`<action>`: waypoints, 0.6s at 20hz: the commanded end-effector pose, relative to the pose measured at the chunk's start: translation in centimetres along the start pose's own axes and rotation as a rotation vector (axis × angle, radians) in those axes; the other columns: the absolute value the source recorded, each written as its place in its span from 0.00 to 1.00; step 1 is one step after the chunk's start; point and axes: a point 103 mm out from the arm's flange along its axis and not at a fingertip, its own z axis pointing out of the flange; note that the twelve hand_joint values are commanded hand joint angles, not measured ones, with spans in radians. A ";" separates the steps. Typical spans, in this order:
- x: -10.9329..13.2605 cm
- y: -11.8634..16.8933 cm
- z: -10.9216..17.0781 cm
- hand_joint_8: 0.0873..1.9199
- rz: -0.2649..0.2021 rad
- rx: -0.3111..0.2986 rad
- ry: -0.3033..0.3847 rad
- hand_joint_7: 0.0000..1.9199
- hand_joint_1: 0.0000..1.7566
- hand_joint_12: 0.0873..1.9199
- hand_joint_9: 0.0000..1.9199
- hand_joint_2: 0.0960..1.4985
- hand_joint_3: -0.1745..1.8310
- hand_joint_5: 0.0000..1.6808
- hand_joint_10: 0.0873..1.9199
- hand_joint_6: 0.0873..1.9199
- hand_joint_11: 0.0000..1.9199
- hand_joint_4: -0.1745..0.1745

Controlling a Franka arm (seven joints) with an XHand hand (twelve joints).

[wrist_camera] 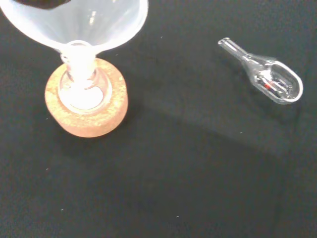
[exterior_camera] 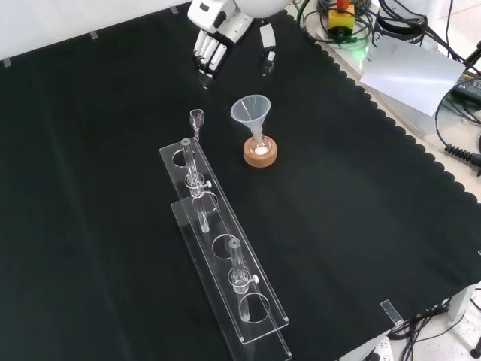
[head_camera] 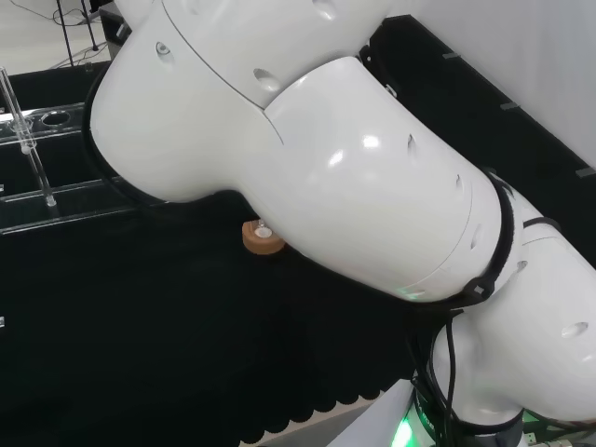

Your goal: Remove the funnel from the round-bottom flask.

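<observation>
Front view, nearest the camera: a clear rack (exterior_camera: 225, 256) runs along the black cloth (exterior_camera: 361, 226), with glass tubes standing in its holes. Past its far end a small glass piece (exterior_camera: 197, 120) sits alone. Just right of that, the funnel (exterior_camera: 252, 114) stands upright, its stem down in the round-bottom flask (exterior_camera: 260, 147), which sits in a cork ring (exterior_camera: 260, 153). Farther off again, at the top edge, the hand (exterior_camera: 214, 34) hangs above the cloth, fingers straight and pointing down, thumb spread out to the right, nothing in its grasp and nothing touched. The funnel lies nearer the camera than the hand and a little to its right, clearly apart from it.

Wrist view brings the close-up: the funnel's wide white mouth (wrist_camera: 74, 22) above the flask's neck (wrist_camera: 81, 74), something white in the flask's belly, and the cork ring (wrist_camera: 89, 116) hugging it. The small glass piece (wrist_camera: 262, 74) lies on its side here, well apart from the ring.

Head view: the arm's big white links (head_camera: 307, 158) cover the middle, the cork ring (head_camera: 263, 238) peeking out under them, the rack (head_camera: 37, 140) at far left.
</observation>
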 end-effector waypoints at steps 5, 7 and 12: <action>1.6 1.9 1.1 0.33 -0.054 0.028 0.015 0.01 0.30 0.74 0.15 0.38 0.28 0.07 0.36 0.00 0.19 0.39; 1.7 2.3 1.5 0.33 -0.060 0.031 0.018 0.01 0.30 0.74 0.14 0.38 0.28 0.08 0.36 0.00 0.19 0.38; 2.1 2.9 2.2 0.33 -0.051 0.041 0.019 0.01 0.29 0.74 0.15 0.38 0.27 0.08 0.37 0.00 0.19 0.37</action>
